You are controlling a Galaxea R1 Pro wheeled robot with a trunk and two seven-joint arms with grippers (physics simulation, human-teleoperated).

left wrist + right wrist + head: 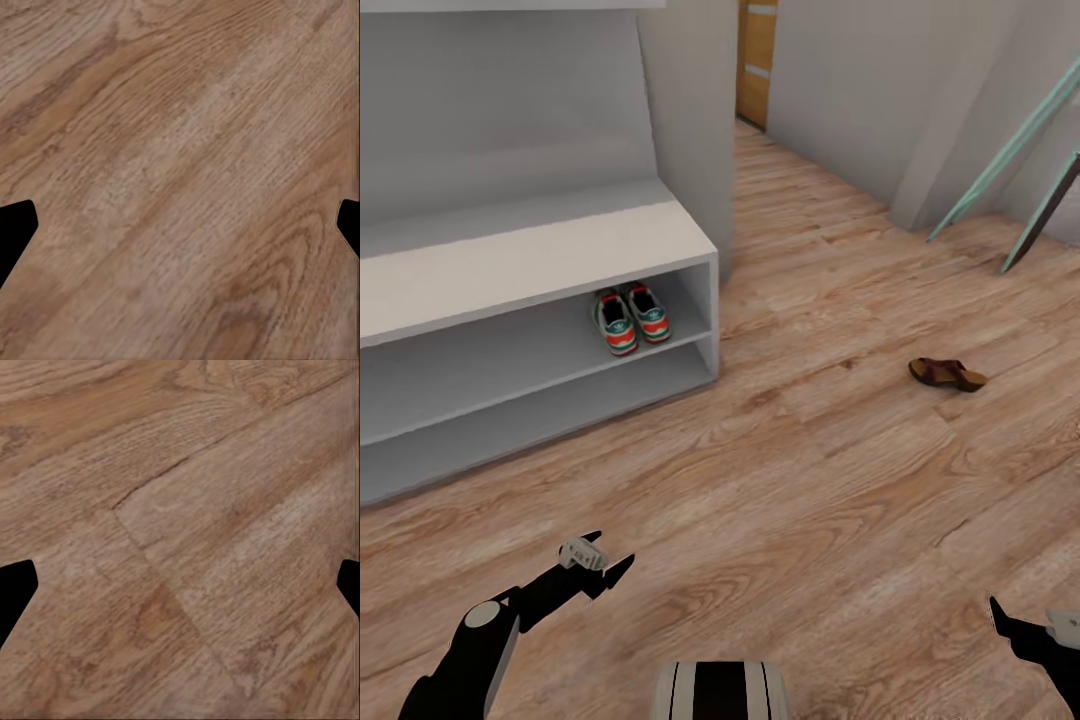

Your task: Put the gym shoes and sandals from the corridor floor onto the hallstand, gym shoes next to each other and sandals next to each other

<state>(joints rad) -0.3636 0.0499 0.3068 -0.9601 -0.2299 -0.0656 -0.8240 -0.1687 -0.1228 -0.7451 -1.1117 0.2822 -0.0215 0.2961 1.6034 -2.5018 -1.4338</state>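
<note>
Ahead and to the left, the wide low grey-white hallstand (pixel 530 262) holds the two white lace-up gym shoes with green stripes and red-orange heels (pixel 632 318) side by side, touching, at the right end of its upper open shelf. One small dark brown open sandal with a tan footbed (pixel 947 374) lies alone on the light brown wood-grain plank floor (pixel 810 480), well to the right of the hallstand. My left gripper (pixel 603 565) hangs near me above bare planks, its black fingers spread wide with nothing between them. My right gripper (pixel 180 592) likewise stands wide apart and empty over the floor at the near right.
</note>
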